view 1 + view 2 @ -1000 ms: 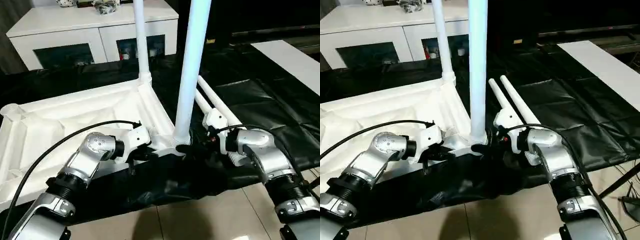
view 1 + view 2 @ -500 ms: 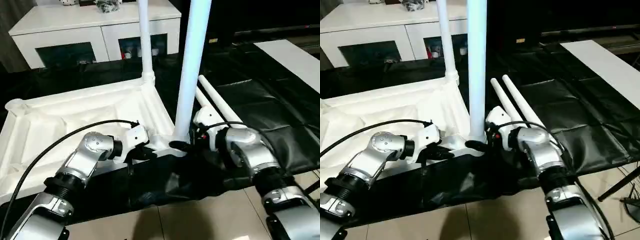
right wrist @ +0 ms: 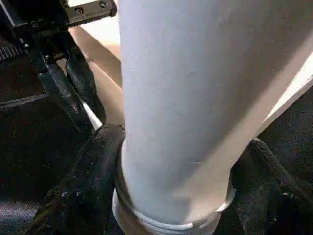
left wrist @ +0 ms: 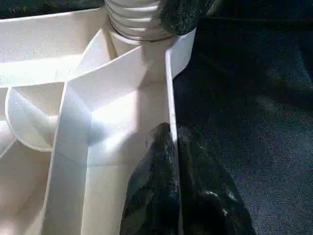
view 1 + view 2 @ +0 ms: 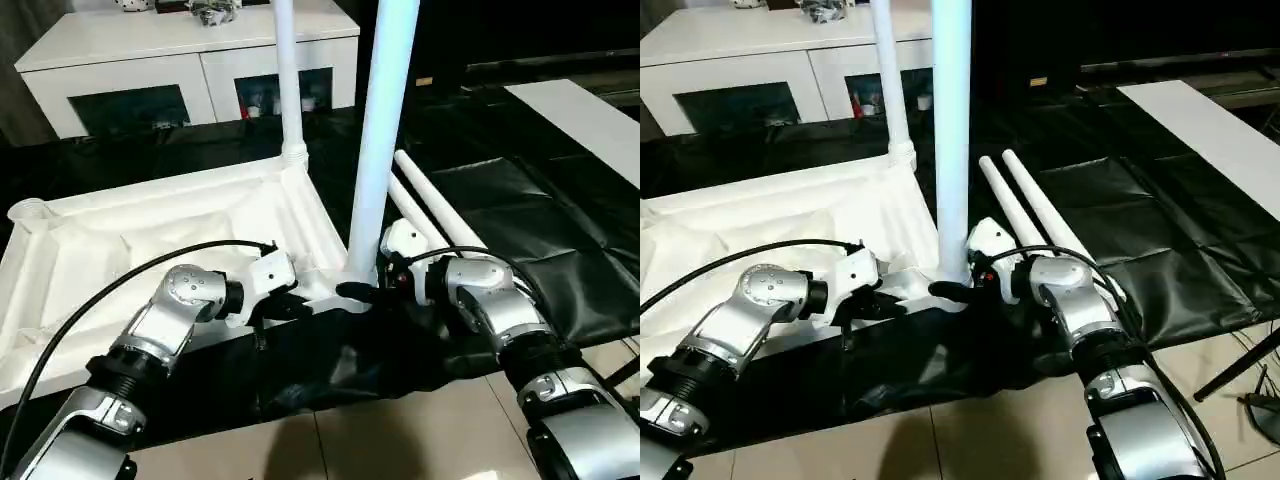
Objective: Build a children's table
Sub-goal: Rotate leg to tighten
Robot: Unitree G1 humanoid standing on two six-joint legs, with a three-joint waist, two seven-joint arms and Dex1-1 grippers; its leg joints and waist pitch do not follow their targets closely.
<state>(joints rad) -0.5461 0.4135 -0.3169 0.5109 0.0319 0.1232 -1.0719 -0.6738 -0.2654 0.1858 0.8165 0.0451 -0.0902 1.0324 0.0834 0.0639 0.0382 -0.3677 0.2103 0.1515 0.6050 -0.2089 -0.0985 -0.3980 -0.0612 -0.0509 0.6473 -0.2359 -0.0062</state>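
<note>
The children's table's white tabletop [image 5: 150,230] lies upside down on a black sheet, ribbed side up. One leg [image 5: 288,80] stands in its far right corner socket. Another leg [image 5: 380,130] stands in the near right socket. Two loose legs [image 5: 440,210] lie side by side on the sheet to the right. My left gripper [image 5: 290,305] is shut on the tabletop's thin rim wall [image 4: 170,83] just beside the near socket. My right gripper [image 5: 360,292] reaches in from the right, and its black fingers [image 3: 93,171] press on both sides of the near leg's base.
A white cabinet [image 5: 180,50] with glass doors stands behind the tabletop. A white board [image 5: 590,120] lies at the far right on the black sheet [image 5: 520,200]. Tiled floor [image 5: 420,430] shows along the near edge, below my forearms.
My right gripper has moved left to the near leg's base and its fingers have closed in around it. The left gripper has kept its hold on the rim.
</note>
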